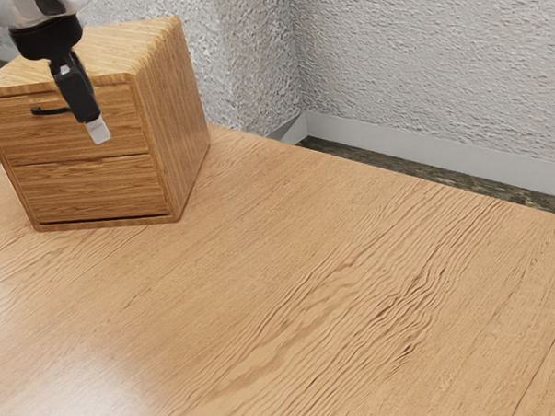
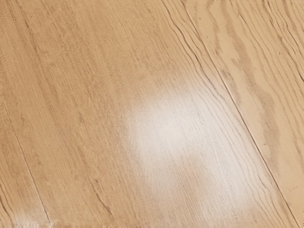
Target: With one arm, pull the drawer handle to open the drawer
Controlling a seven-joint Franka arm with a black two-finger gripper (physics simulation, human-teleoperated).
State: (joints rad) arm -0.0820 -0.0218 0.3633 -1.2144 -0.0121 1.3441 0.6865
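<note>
Your black claw point(image 1: 97, 130) hangs before the top drawer point(image 1: 41, 140) of the boxy wood-grained cabinet point(image 1: 171, 111), just beside the thin dark handle point(image 1: 46, 111). You cannot tell how far open it is

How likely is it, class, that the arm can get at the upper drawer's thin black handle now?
Probably yes: the black end effector hangs beside the thin black handle, nothing between them.

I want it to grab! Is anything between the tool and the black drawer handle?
Nothing. In the exterior view the black tool hangs right beside the thin black curved handle, with only bare wooden drawer front between.
</note>
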